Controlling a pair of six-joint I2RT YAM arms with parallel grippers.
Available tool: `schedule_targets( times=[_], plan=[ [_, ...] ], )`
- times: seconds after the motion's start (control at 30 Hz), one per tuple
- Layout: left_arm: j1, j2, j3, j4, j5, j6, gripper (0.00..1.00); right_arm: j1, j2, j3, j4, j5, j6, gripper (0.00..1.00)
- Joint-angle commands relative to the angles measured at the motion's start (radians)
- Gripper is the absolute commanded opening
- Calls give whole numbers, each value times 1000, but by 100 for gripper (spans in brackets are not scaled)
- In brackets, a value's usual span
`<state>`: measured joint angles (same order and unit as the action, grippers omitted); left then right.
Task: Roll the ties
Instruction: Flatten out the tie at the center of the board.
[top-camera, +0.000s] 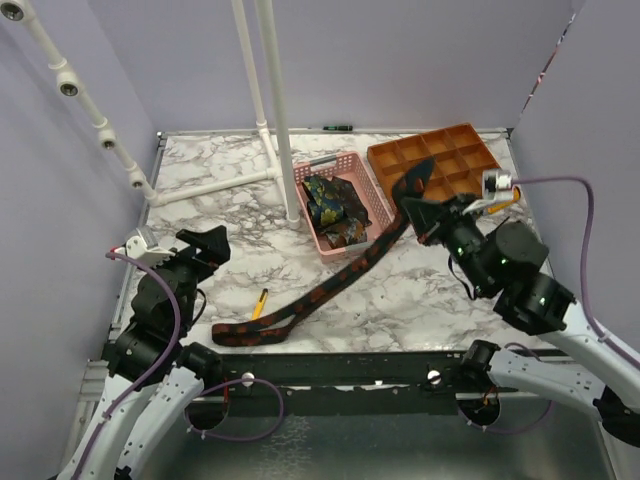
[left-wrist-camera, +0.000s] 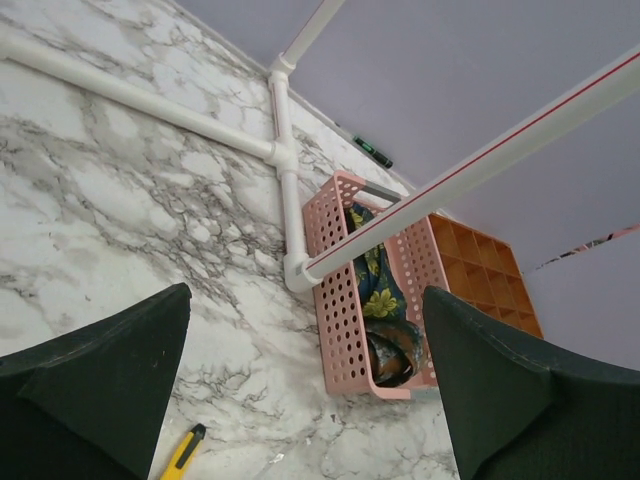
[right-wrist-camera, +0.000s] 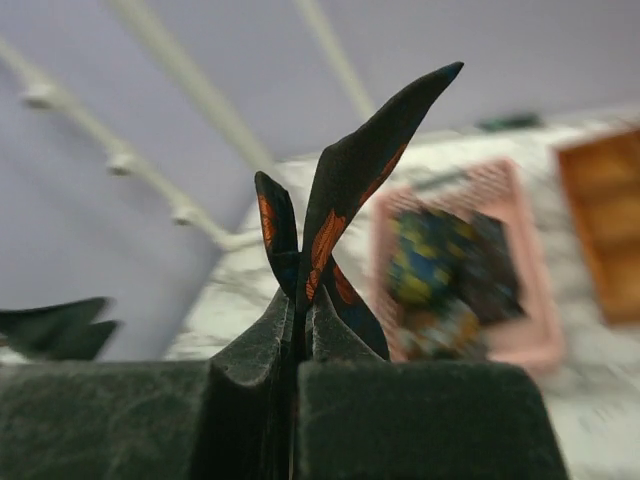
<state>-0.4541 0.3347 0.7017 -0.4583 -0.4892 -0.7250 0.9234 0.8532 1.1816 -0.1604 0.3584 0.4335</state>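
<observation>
Our right pincer (right-wrist-camera: 297, 318) is clenched on the end of the flowered tie (top-camera: 340, 284), left pincer (top-camera: 207, 243) released; we fear the thin fabric slipping out or snagging the pink basket (top-camera: 372, 192).

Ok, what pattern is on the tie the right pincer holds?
The tie in the right pincer is near-black with orange-red shapes; right wrist view shows it best.

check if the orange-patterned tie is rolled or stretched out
Unrolled: the orange-patterned tie hangs as a long strip over the table, one end pinched in the right gripper.

Lavender walls (top-camera: 420, 60), seemingly marble tabletop (top-camera: 240, 225)
</observation>
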Motion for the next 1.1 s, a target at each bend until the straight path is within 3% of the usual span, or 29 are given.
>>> schedule_targets(
  times=[0.0, 0.13, 0.2, 0.3, 0.37, 0.43, 0.5, 0.53, 0.67, 0.73, 0.8, 0.83, 0.9, 0.93, 1.03, 1.07],
  plan=[
    [-2, -42, -65, -54, -74, -73, 99, -1, -238, -389, -50, 553, 167, 0],
    [-3, -13, -93, -43, -38, -103, 99, -1, -441, -589, -313, 761, 397, 0],
    [-2, 17, -99, -31, -14, -107, 99, -2, -510, -626, -487, 789, 575, 0],
    [-2, 54, -107, -6, 17, -110, 99, -2, -563, -648, -655, 791, 693, 0],
    [-2, 62, -113, 13, 41, -109, 99, -1, -553, -642, -628, 780, 685, 3],
    [-2, 63, -119, 20, 55, -109, 99, -1, -493, -600, -754, 793, 818, 33],
    [-3, 58, -124, 19, 64, -104, 99, -2, -404, -533, -900, 794, 932, 79],
    [-2, 54, -126, 18, 69, -100, 99, -2, -355, -491, -953, 797, 1014, 96],
    [-2, 39, -150, 13, 85, -105, 99, -1, -232, -316, -1279, 830, 1258, 100],
    [-2, 36, -154, 7, 90, -106, 99, -2, -240, -231, -1298, 857, 1213, 100],
    [-1, 37, -152, -4, 85, -101, 99, -2, -283, -154, -1241, 880, 1071, 100],
    [-2, 37, -150, -9, 81, -99, 99, -2, -309, -125, -1125, 877, 912, 100],
    [-2, 38, -153, -13, 80, -99, 99, -2, -370, -158, -630, 765, 302, 96],
    [-3, 42, -157, -13, 90, -105, 99, -2, -355, -175, -512, 653, 157, 93],
    [-2, 86, -173, -13, 156, -141, 99, -1, -85, -85, -651, 491, 217, 91],
    [-2, 124, -180, -14, 190, -153, 99, -1, 17, -62, -727, 484, 311, 91]
  ],
)
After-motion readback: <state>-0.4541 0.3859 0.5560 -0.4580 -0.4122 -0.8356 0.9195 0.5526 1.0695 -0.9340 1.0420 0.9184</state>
